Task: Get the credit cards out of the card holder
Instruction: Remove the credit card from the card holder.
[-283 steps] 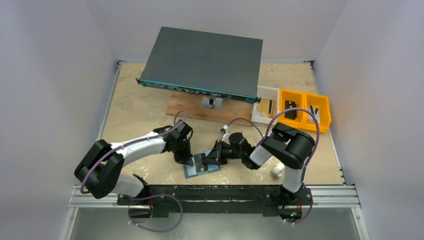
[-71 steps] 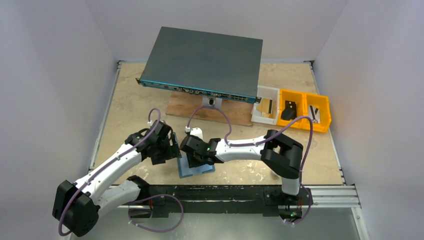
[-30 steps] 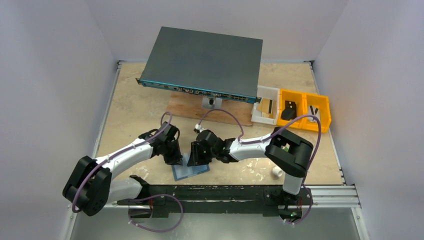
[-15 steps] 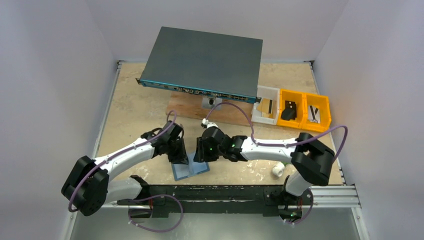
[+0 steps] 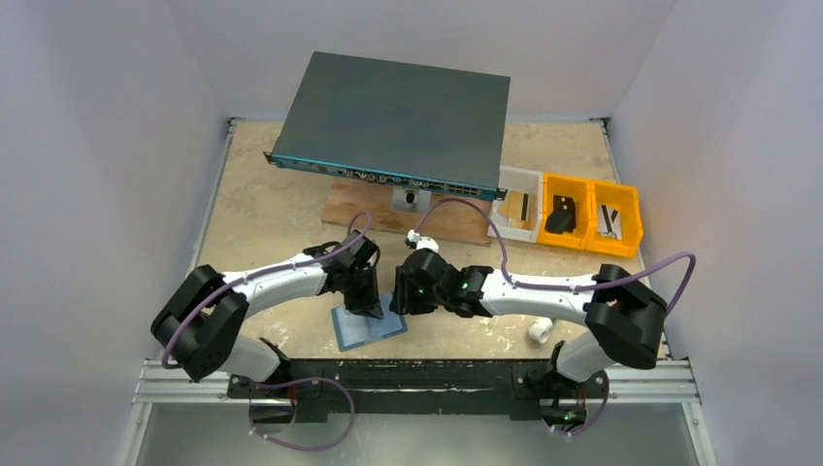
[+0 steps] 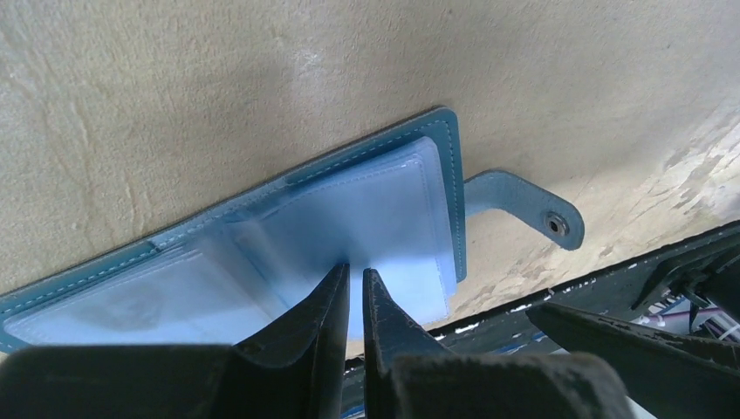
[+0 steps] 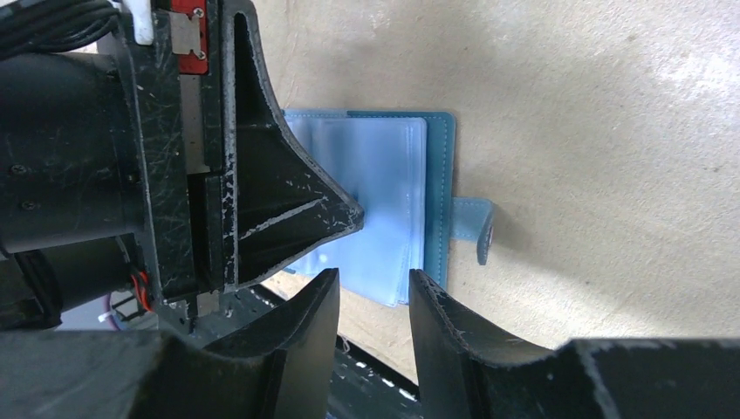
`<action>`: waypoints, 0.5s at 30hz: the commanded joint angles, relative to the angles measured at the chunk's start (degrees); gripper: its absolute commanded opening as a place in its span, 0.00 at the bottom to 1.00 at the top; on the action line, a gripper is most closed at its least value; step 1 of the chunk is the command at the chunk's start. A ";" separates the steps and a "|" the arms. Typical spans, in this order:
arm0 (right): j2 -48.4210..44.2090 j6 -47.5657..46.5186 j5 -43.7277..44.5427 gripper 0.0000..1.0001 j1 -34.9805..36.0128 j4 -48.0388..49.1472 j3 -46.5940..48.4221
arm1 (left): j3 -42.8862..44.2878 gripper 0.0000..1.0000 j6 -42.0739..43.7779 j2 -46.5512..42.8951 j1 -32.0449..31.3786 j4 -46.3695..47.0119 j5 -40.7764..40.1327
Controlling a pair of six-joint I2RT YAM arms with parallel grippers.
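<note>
The steel-blue card holder (image 5: 364, 330) lies open and flat on the table by the front edge, its clear inner sleeves (image 6: 384, 205) facing up and its snap tab (image 6: 524, 196) sticking out to the side. My left gripper (image 5: 372, 309) points down onto it, with its jaws shut to a thin slit and the tips (image 6: 356, 271) resting on the top sleeve. My right gripper (image 5: 400, 296) hovers just right of it, open, nothing between its fingers (image 7: 373, 278), above the holder's near edge (image 7: 393, 288). The credit cards cannot be told apart from the sleeves.
A large dark grey box (image 5: 393, 121) stands on a wooden board (image 5: 354, 209) at the back. A white bin (image 5: 517, 206) and orange bins (image 5: 592, 214) sit at the right. A small white object (image 5: 539, 332) lies near the right arm's base. The black front rail (image 5: 408, 374) runs just below the holder.
The left gripper has slid a little to the right on the holder. The right arm has stretched out low across the table, its gripper has risen off the holder, and its jaws have widened.
</note>
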 commanded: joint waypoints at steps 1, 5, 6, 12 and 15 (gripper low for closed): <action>-0.15 -0.47 3.27 0.35 0.12 -0.77 1.07 | 1.63 0.10 -0.95 -1.00 -0.23 1.22 0.45; 1.10 -1.88 1.77 0.34 0.55 0.53 2.30 | 2.55 0.11 -0.14 -5.15 -0.05 -3.24 -2.51; 1.43 -2.06 1.60 0.34 0.71 0.65 2.72 | 2.75 0.12 0.05 -6.46 0.10 -4.76 -3.58; 4.10 -4.06 1.14 0.35 2.79 1.24 6.59 | 1.35 0.13 1.15 -15.49 3.88 -14.32 -9.28; 7.30 -5.48 0.84 0.35 4.16 0.75 10.15 | -0.88 0.13 1.24 -19.00 6.68 -16.74 -10.20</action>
